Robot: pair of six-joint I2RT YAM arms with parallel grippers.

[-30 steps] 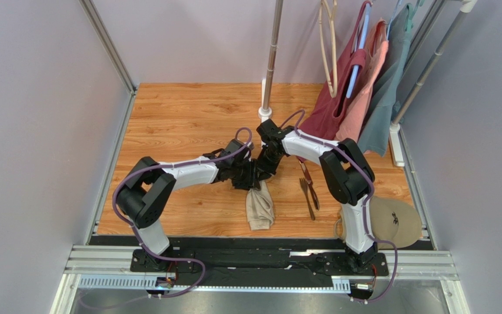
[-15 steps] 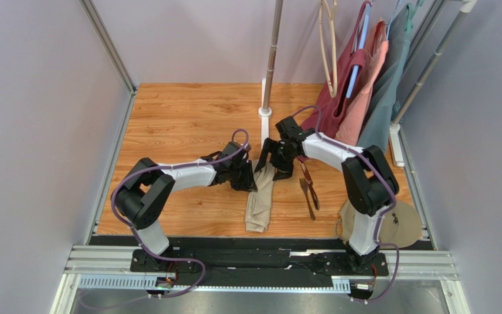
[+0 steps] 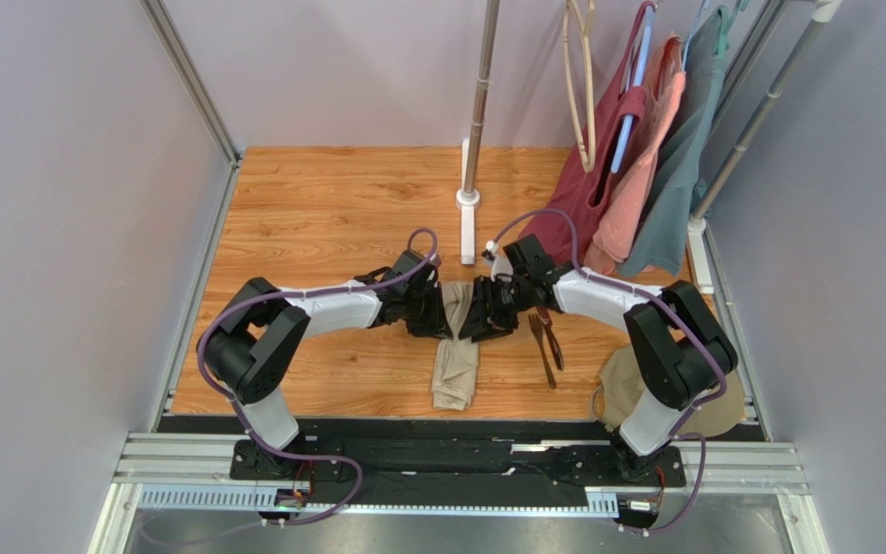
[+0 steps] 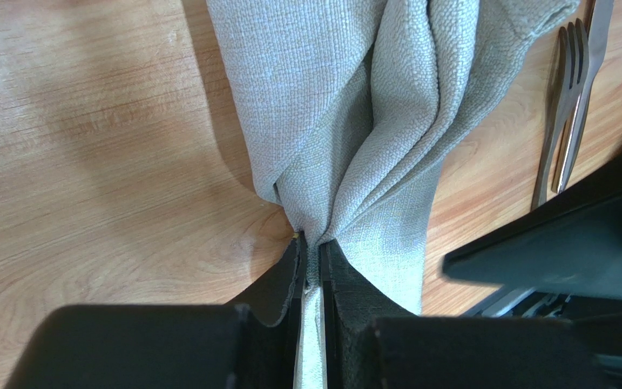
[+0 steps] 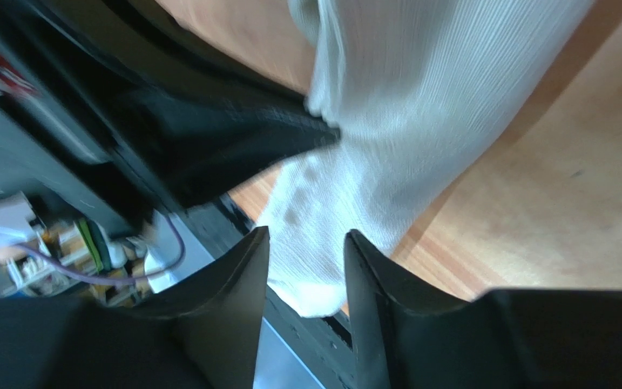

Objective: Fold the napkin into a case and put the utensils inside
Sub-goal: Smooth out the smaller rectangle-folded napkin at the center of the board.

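Note:
The beige napkin (image 3: 456, 360) lies on the wooden table as a narrow, bunched strip running toward the near edge. My left gripper (image 3: 437, 314) is at the left side of its middle and shut on a pinched fold of the napkin (image 4: 347, 105), with cloth squeezed between the jaws (image 4: 313, 253). My right gripper (image 3: 489, 316) is against the strip's right side. Its jaws (image 5: 306, 239) stand apart, with the napkin (image 5: 403, 97) showing in the gap just beyond the tips. The dark utensils (image 3: 546, 338) lie side by side to the right of the napkin, with the fork (image 4: 564, 97) visible.
A round tan disc (image 3: 719, 398) lies at the near right, partly under my right arm. A metal pole stands on a white base (image 3: 467, 199) behind the grippers. Maroon, salmon and grey-teal garments (image 3: 633, 173) hang at the back right beside a wooden hanger (image 3: 581, 81).
The right gripper let go of the napkin's far end, swung away wide open, then came back to the strip's right side with its jaws narrowing. The left jaws tightened on the cloth. The napkin came more into view.

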